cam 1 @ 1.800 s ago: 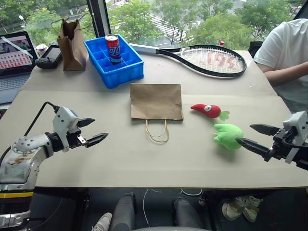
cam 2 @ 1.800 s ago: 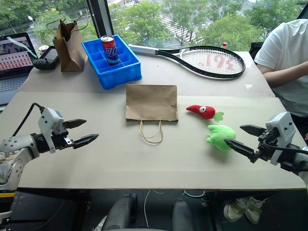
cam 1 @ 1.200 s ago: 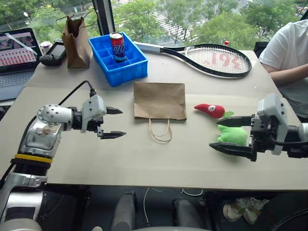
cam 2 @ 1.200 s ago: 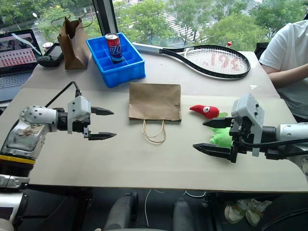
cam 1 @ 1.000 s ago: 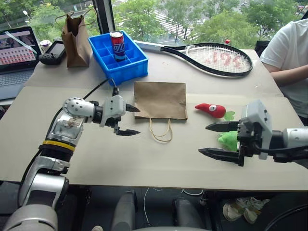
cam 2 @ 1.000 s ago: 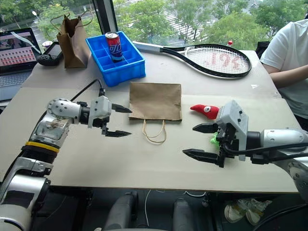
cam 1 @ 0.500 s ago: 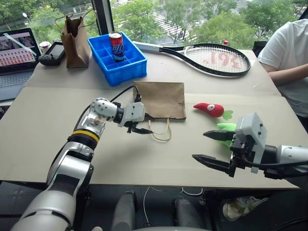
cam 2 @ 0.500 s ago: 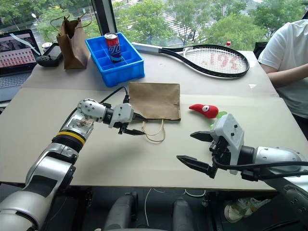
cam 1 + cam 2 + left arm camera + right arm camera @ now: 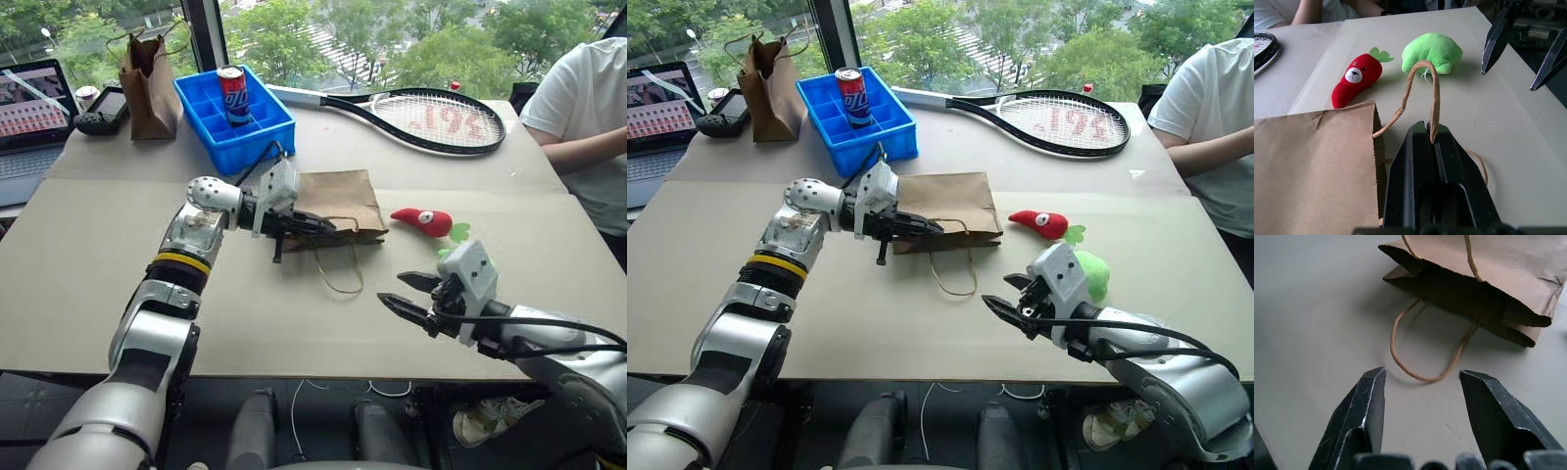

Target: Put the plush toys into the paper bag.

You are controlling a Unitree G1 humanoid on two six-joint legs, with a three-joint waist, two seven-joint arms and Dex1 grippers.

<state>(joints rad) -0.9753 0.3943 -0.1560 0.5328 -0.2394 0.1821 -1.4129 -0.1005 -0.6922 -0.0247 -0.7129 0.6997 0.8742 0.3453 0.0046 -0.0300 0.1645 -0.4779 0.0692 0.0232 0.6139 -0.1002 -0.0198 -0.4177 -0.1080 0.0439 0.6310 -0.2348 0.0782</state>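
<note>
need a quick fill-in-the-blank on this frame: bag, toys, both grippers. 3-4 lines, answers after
1. The left gripper is shut on one twine ____ of the paper bag.
2. The soda can stands in the ____ tray.
3. The right gripper is open and holds ____.
4. The red chili toy and the green toy lie on the ____, outside the bag.

Missing words: handle; blue; nothing; table

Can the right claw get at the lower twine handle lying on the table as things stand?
Probably yes. The right claw stands open, facing the lower handle with bare table between; the left claw holds the upper handle clear.
</note>
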